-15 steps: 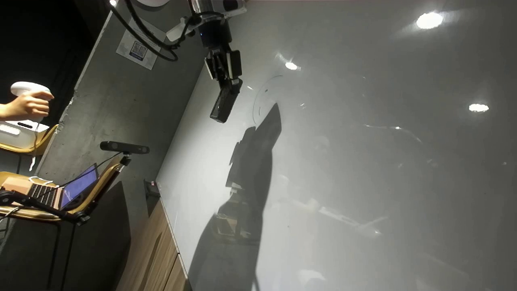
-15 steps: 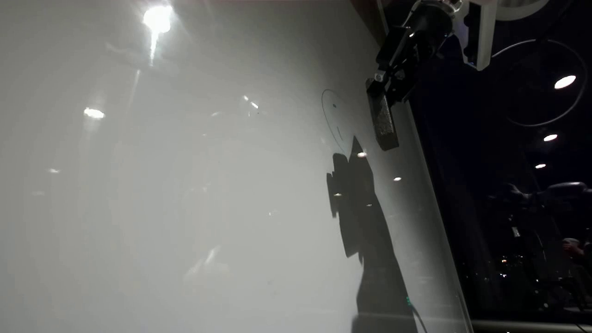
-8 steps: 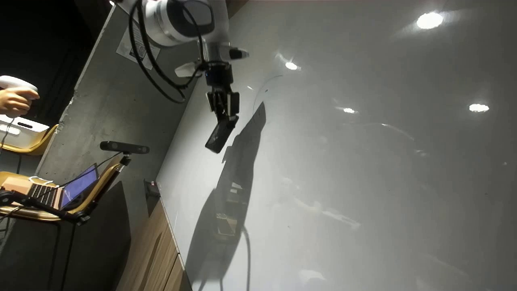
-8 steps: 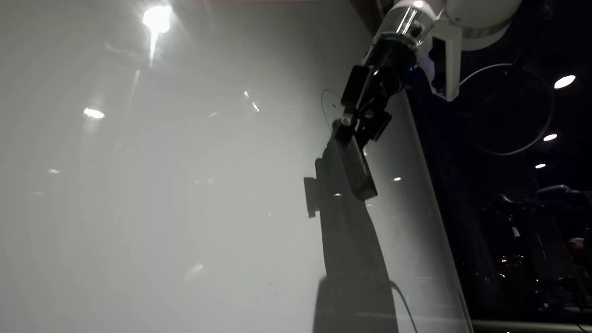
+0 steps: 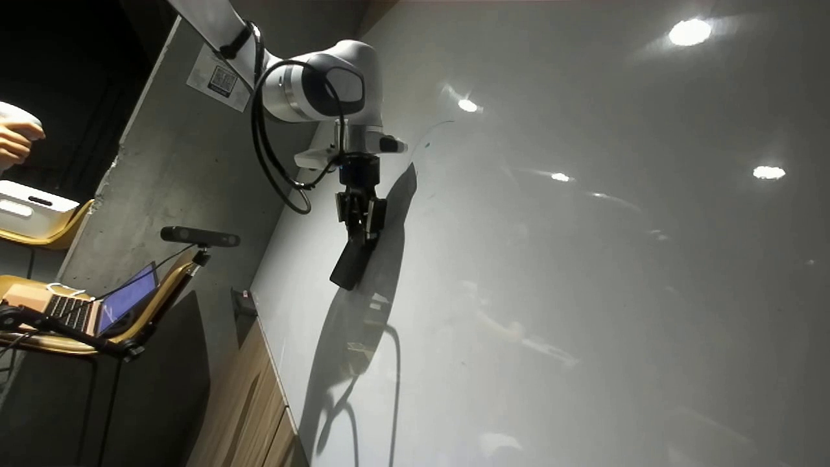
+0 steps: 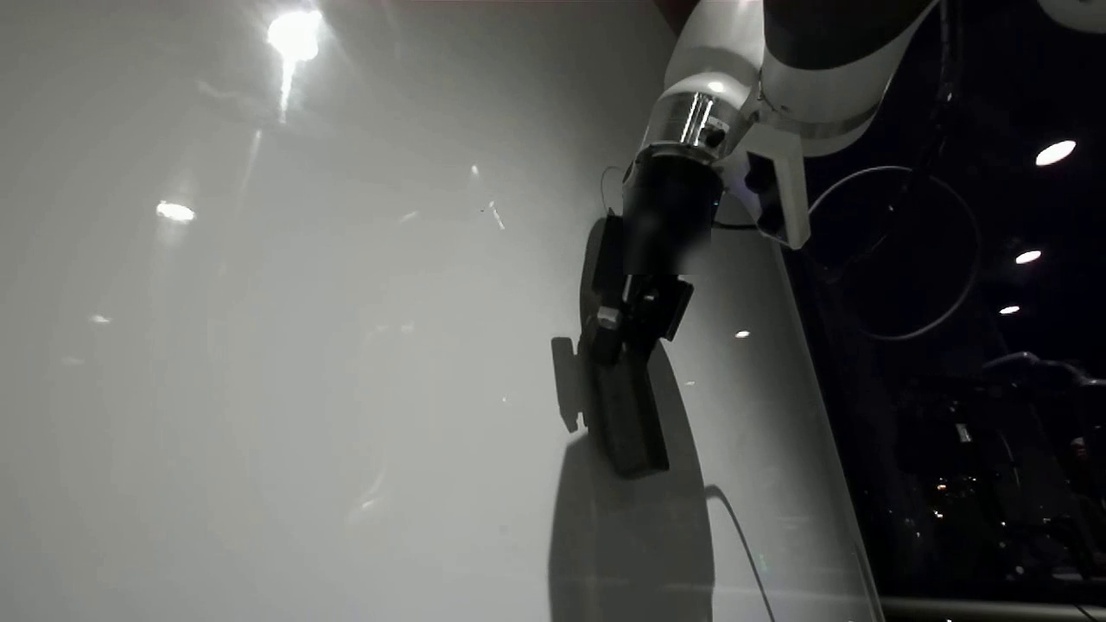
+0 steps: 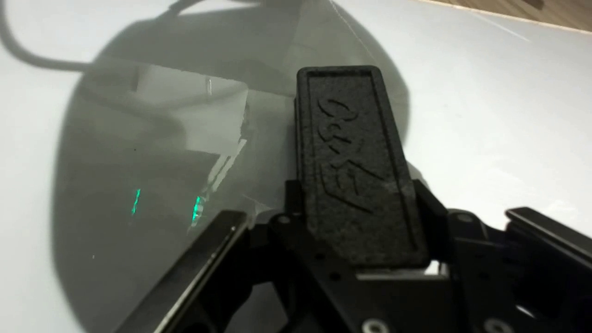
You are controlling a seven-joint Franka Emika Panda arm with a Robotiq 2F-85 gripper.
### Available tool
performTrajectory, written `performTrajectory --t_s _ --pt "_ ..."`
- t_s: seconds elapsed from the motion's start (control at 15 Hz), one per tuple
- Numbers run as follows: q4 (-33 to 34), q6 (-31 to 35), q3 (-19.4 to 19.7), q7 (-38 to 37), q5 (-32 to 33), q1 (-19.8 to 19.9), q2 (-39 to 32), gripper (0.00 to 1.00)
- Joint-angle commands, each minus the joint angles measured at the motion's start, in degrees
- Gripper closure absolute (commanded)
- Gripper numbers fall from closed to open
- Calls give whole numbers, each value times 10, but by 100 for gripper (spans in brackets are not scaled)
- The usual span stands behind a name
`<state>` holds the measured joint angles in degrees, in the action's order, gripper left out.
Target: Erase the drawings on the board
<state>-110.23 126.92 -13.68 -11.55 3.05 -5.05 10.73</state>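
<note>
The board [image 5: 583,279] is a large glossy white surface; it also fills much of an exterior view [image 6: 302,389] and the wrist view [image 7: 485,115]. The drawings [image 5: 426,144] show as a thin curved line with a small dot, just right of the arm. A piece of the curve [image 6: 604,186] shows beside the gripper body, which hides the rest. My gripper [image 7: 360,208] is shut on a black eraser [image 7: 347,129], across its sides. In both exterior views the gripper [image 5: 363,237] and eraser [image 5: 351,266] are below the drawings, close to the board; I cannot tell whether they touch.
A grey wall with a paper sign [image 5: 222,80] adjoins the board. A chair holds a laptop [image 5: 126,298] and a camera [image 5: 200,236]. Wood panels [image 5: 240,402] run along the board's lower edge. The arm's dark shadow [image 6: 635,536] falls on the board.
The arm has moved down in both exterior views with the eraser still held, and the eraser is nearer the board. The hand with the white controller has moved left.
</note>
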Motion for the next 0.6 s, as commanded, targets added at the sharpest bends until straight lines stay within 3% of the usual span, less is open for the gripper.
performTrajectory --t_s 0.0,0.53 --pt "25 -34 7 -4 22 -9 19 68" --pt "57 -46 33 16 35 8 57 68"
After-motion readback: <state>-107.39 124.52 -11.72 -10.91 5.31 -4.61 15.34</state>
